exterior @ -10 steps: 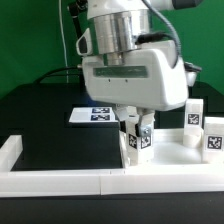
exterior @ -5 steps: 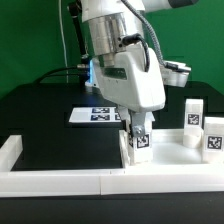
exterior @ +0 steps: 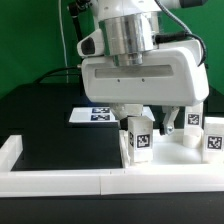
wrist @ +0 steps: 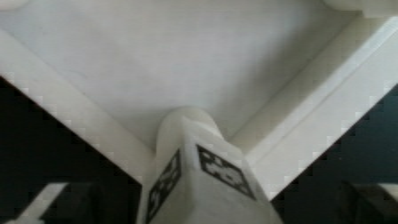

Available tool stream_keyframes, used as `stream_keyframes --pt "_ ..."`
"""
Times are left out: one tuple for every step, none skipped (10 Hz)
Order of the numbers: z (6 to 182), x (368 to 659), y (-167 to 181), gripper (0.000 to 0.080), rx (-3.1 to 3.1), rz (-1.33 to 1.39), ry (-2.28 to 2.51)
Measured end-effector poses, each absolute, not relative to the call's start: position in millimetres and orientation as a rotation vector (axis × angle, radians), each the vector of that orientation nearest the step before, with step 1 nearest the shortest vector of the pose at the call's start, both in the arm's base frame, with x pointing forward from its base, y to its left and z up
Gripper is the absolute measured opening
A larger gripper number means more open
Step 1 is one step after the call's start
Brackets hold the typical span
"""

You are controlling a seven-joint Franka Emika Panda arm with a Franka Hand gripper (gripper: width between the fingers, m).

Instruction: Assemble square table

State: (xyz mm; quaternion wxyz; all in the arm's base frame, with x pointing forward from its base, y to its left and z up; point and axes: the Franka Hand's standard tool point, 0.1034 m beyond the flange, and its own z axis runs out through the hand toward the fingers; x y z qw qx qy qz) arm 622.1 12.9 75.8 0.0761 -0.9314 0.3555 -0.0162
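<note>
My gripper (exterior: 138,127) is open around a short white tagged leg (exterior: 139,141). The leg stands upright at the near corner of the white square tabletop (exterior: 172,160) on the exterior view's left. In the wrist view the leg (wrist: 201,168) runs up from between my jaws, and its far end rests on the tabletop's corner (wrist: 196,70) inside the raised rim. My gripper (wrist: 205,214) sits at the edge of that picture. Two more tagged legs (exterior: 193,119) (exterior: 213,141) stand upright at the exterior view's right, by the tabletop's right side.
The marker board (exterior: 92,115) lies flat on the black table behind my gripper. Long white border rails run along the front (exterior: 60,181) and at the exterior view's left (exterior: 9,152). A green backdrop stands behind the table.
My hand has turned about its vertical axis, first edge-on and now broadside to the exterior camera. The leg has been let go at the same corner.
</note>
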Motion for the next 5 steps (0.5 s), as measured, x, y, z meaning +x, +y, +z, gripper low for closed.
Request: stream_keyframes --pt "75.5 622.0 12.0 0.0643 -2.843 -0.059 0.93" --pt "75.7 622.3 7.6 0.0648 -2.945 -0.081 0.619" --pt "76.0 623.1 5.2 0.0648 -2.984 -0.095 0.458" --pt "75.7 622.8 5.9 0.0648 -2.989 -0.095 0.43" --pt "75.6 622.8 5.7 0.0648 -2.997 -0.098 0.38"
